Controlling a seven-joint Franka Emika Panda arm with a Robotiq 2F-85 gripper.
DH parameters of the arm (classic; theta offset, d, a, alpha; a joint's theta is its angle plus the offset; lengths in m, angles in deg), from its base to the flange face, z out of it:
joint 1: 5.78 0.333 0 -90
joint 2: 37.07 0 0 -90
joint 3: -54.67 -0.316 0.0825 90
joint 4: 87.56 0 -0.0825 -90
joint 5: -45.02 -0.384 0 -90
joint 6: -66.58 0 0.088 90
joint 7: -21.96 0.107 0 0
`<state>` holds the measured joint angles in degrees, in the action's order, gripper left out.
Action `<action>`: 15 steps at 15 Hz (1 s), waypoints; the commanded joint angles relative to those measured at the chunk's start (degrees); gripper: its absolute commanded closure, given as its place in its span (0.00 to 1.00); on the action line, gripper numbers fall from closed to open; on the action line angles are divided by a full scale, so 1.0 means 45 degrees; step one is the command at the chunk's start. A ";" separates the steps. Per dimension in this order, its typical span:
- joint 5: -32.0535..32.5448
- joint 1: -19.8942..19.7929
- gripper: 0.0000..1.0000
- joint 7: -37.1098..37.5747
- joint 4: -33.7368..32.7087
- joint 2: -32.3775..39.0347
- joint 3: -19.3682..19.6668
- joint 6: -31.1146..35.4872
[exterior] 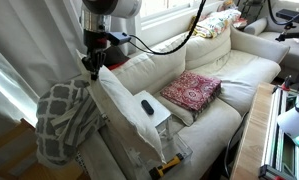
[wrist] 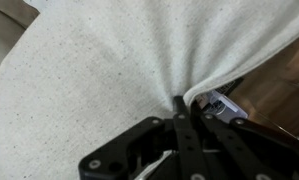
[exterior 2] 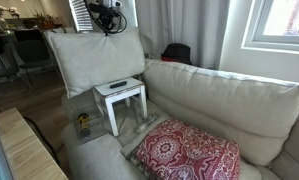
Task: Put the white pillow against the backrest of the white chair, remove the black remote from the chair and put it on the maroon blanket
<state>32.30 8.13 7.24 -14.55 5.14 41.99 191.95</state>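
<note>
My gripper [exterior: 92,64] is shut on the top edge of the white pillow [exterior: 124,112] and holds it upright at the end of the white chair [exterior: 224,75]. In the wrist view the fingers [wrist: 179,102] pinch a fold of the pillow's fabric [wrist: 89,70]. In an exterior view the pillow [exterior 2: 94,58] hangs from the gripper [exterior 2: 107,24] just behind a small white stool [exterior 2: 122,100]. The black remote [exterior 2: 118,84] lies flat on the stool's top; it also shows in an exterior view [exterior: 146,107]. The maroon blanket [exterior: 192,90] lies on the chair's seat [exterior 2: 189,152].
A grey-and-white lattice throw [exterior: 64,120] hangs beside the pillow. A black-and-yellow tool [exterior: 169,165] lies low by the stool [exterior 2: 84,123]. A yellowish patterned pillow [exterior: 214,25] is at the chair's far end. A black lump [exterior 2: 176,52] sits behind the backrest [exterior 2: 229,100].
</note>
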 commanded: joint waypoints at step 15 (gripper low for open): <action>-0.0030 -0.0455 0.00 0.0434 -0.0787 0.0212 -0.0342 -0.0737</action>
<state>32.53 6.74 7.51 -16.86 5.47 41.12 190.04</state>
